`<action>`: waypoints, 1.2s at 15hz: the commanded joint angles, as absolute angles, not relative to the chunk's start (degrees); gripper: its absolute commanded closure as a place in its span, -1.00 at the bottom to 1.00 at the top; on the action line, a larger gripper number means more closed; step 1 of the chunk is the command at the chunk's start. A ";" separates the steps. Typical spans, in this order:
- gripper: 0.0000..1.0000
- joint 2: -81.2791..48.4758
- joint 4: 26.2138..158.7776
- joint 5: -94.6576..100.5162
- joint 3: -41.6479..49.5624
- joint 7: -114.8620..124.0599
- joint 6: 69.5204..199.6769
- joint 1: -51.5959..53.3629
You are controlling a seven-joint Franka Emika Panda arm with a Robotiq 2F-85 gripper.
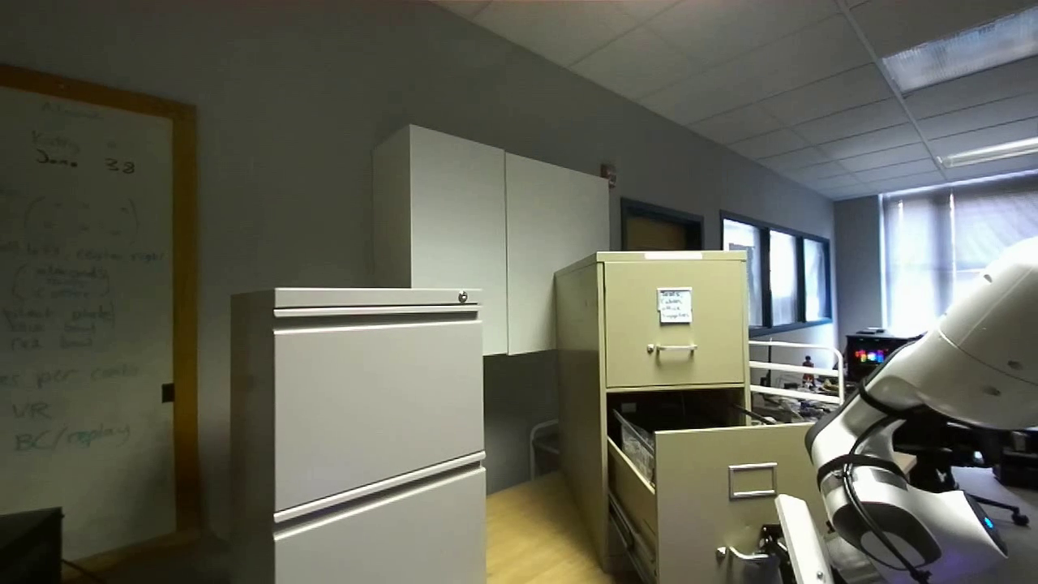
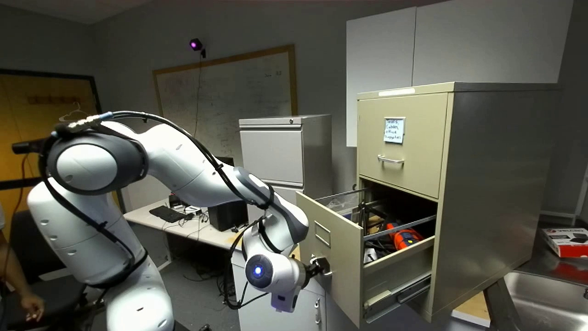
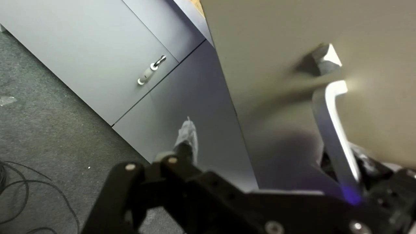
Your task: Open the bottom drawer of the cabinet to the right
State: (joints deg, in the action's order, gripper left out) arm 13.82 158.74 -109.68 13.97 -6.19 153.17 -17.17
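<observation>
While my hand point(image 3: 273, 141) is spread wide, 1 finger point(image 3: 369, 162) apparently behind the handle point(image 3: 335, 139), I register 1 lower drawer point(image 2: 344, 243), tan filing cabinet point(image 2: 491, 184), right of the grey cabinet point(image 2: 271, 154), standing open. Loaded, so presumably heavy; rail-guided, stiff; handle probably slick, best hooked mid-length.

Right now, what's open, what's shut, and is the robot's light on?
Tan filing cabinet's bottom drawer, open
Tan filing cabinet's top drawer, shut
Grey filing cabinet's drawers, shut
White wall cupboard's doors, shut
Base cabinet door, shut
Yellow door, can't tell
Gripper, open
Robot arm's blue light, on
</observation>
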 commanded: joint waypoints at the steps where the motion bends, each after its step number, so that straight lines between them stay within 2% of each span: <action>1: -1.00 11.84 160.43 -110.96 13.33 -6.26 159.17 -19.04; 8: -1.00 18.39 160.69 -115.43 12.34 -7.45 168.46 -19.70; 18: -1.00 22.11 159.05 -116.47 12.80 -5.17 172.97 -17.49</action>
State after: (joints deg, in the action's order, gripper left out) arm 16.55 158.79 -115.94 10.75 -6.33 166.89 -15.57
